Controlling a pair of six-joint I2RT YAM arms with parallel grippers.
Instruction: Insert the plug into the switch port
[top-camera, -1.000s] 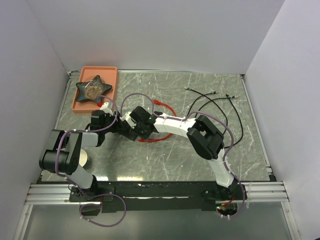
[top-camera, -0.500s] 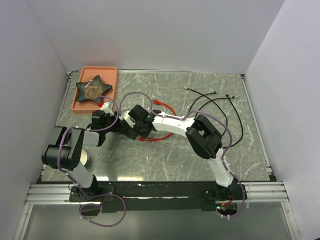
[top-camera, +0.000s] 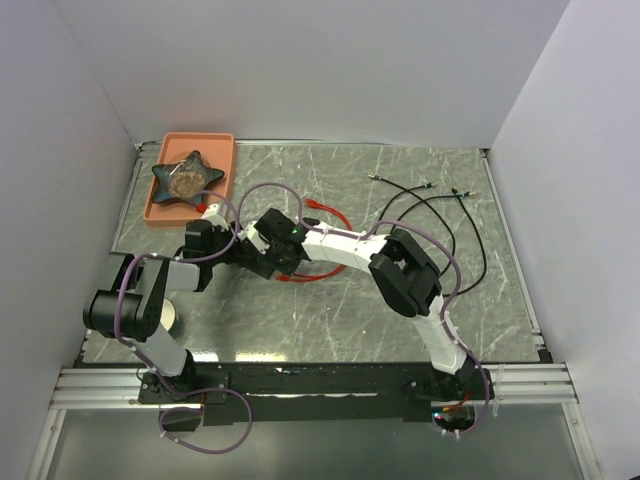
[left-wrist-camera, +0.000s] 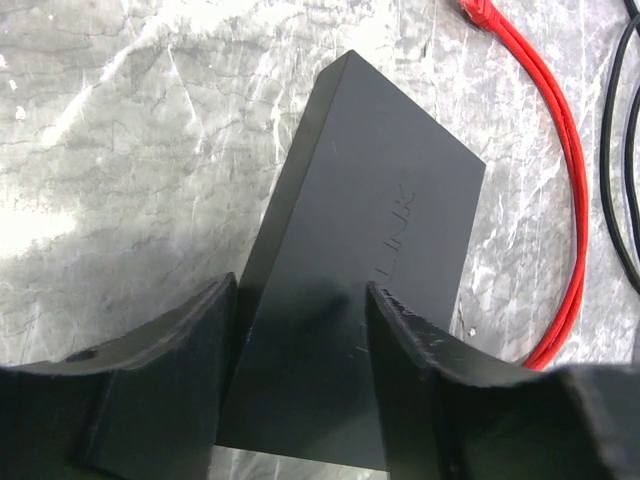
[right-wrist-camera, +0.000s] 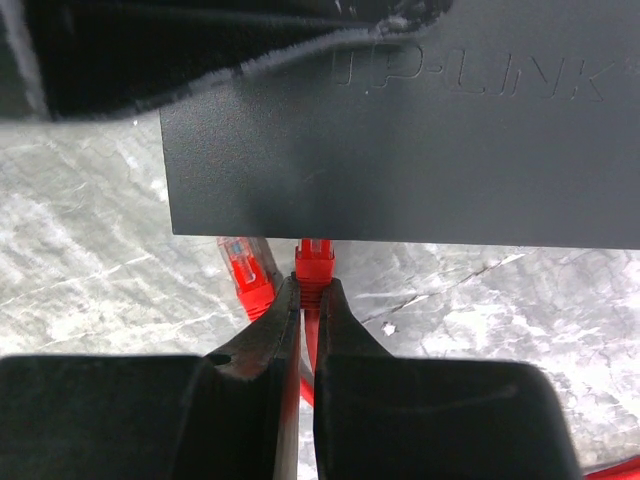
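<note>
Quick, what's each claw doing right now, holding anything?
Left gripper: open around the switch, one finger on each side.
Right gripper: closed on the red plug, right at the switch's edge.

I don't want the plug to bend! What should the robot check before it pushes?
1. Right gripper pinching the red plug: ok.
2. Left gripper clamped across the switch: no, it is open around it.
3. Plug tip up against the switch's edge: ok.
4. Plug lined up with a port: cannot tell, the sockets are hidden in every view.
5. Plug already seated: cannot tell.
6. Spare red plug out of the path: ok, it lies beside the fingers, not between plug and switch.
</note>
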